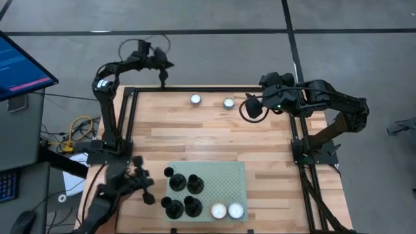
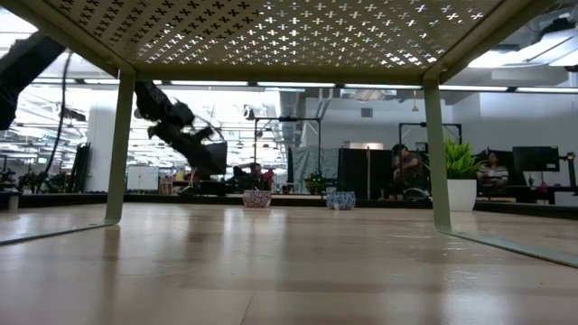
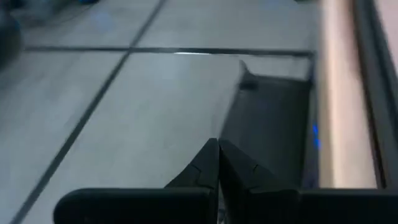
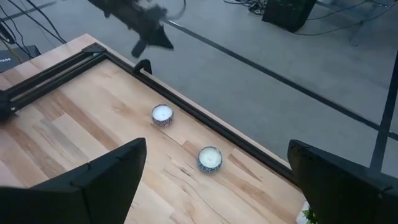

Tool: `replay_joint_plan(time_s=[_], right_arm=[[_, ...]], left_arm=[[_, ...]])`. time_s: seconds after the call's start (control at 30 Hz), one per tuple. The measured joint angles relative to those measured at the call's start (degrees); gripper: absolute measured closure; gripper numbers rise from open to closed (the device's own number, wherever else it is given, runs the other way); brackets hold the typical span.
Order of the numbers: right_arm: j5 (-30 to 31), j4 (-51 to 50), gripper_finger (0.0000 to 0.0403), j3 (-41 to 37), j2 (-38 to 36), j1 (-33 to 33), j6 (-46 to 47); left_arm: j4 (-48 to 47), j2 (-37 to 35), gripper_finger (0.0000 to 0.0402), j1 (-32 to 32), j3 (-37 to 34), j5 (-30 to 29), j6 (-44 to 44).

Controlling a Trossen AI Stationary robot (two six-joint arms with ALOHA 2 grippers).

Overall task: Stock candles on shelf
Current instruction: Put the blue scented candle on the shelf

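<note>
While the shelf [image 1: 227, 177] sits at the near edge of the table [image 1: 208, 136], at about 6 o'clock from the table's middle, we see two candles [image 1: 218, 210] [image 1: 235, 210] already on it, side by side in its near right corner. Dark round objects [image 1: 182, 194] crowd the shelf's left half; we cannot tell what they are. In the low view the shelf [image 2: 289, 36] spans overhead on slim legs, and two candles [image 2: 257, 198] [image 2: 340, 199] stand far across the boards.

Moving back, we find those two remaining candles [image 1: 195, 99] [image 1: 229, 103] near the far edge, at roughly 12 o'clock from the table's middle, a little apart from each other. Our right gripper [image 1: 250, 108] hovers by the far right part of the table with its fingers spread wide and nothing between them. The nearer candle lies just beside it, at about 9 o'clock from the fingers; the other sits farther along the same way. In the right wrist view both candles [image 4: 210, 158] [image 4: 162, 114] show on the bare wood ahead, between the two wide-set fingers [image 4: 102, 177].

Farthest off, our left gripper [image 1: 162, 77] hangs beyond the far left corner, off the table, well apart from every candle. Its fingers [image 3: 205, 163] are pressed together and hold nothing; only grey floor [image 3: 124, 99] lies beneath them.
</note>
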Motion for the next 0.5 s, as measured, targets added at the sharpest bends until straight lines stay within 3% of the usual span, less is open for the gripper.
replay_joint_plan(time_s=[0.27, 0.4, 0.5], right_arm=[[2.6, 0.3, 0.0021, 0.0, 0.0, -0.5, 1.1], [1.0, 0.7, 0.0021, 0.0, 0.5, -5.7, 2.4], [-4.0, 3.4, 0.0021, -0.1, 2.6, -12.1, -3.4]], left_arm=[[4.9, -15.6, 0.0396, 1.7, 0.0, -14.9, -43.6], [2.9, -24.2, 0.0396, 0.7, 0.4, -15.5, -48.1], [0.3, -28.6, 0.0396, -0.9, 1.1, -14.7, -51.3]])
